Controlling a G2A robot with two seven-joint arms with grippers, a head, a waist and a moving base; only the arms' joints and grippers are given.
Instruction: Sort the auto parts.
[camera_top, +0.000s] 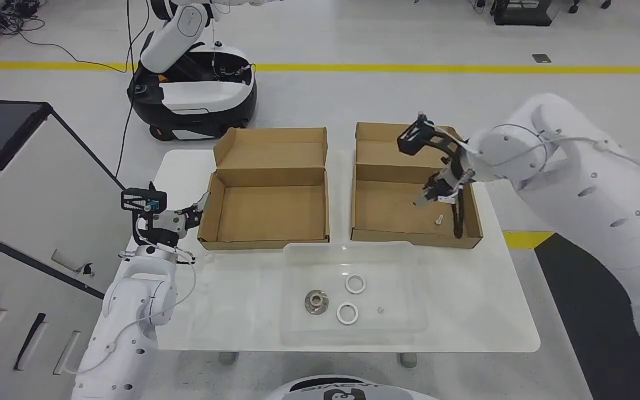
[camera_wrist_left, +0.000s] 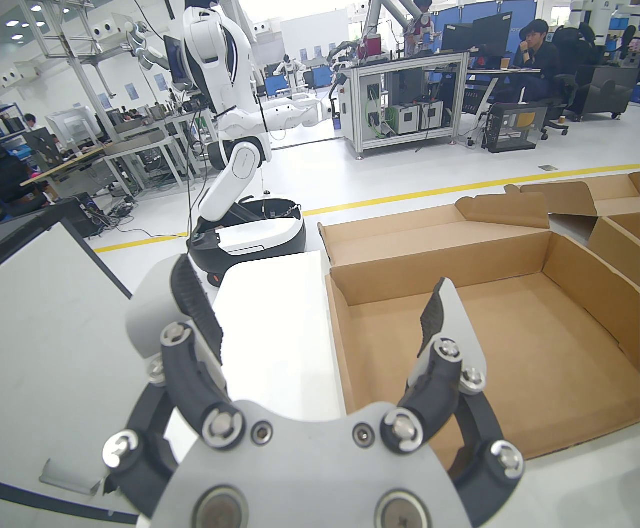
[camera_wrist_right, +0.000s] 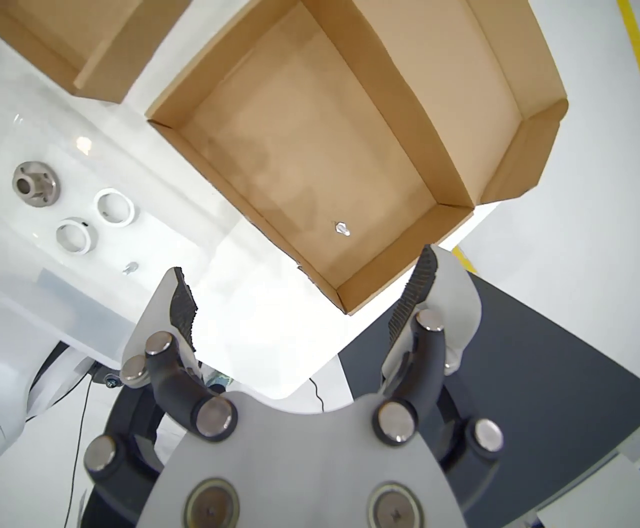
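A small silver bolt (camera_wrist_right: 342, 228) lies on the floor of the right cardboard box (camera_top: 415, 205), near its front right corner. My right gripper (camera_wrist_right: 302, 262) hangs open and empty above that corner; in the top view the right gripper (camera_top: 447, 200) is over the box's right half. In the clear tray (camera_top: 400, 262) at the table's front lie a metal flange (camera_top: 317, 300), two white rings (camera_top: 354, 284) (camera_top: 347, 314) and a second small bolt (camera_top: 383, 310). My left gripper (camera_wrist_left: 310, 275) stands open and empty beside the left box (camera_wrist_left: 475, 350), which holds nothing.
Both boxes have their lids folded back toward the table's far edge. Another white robot (camera_top: 195, 80) stands on the floor beyond the table. A grey cabinet (camera_top: 40, 170) stands close to the table's left side.
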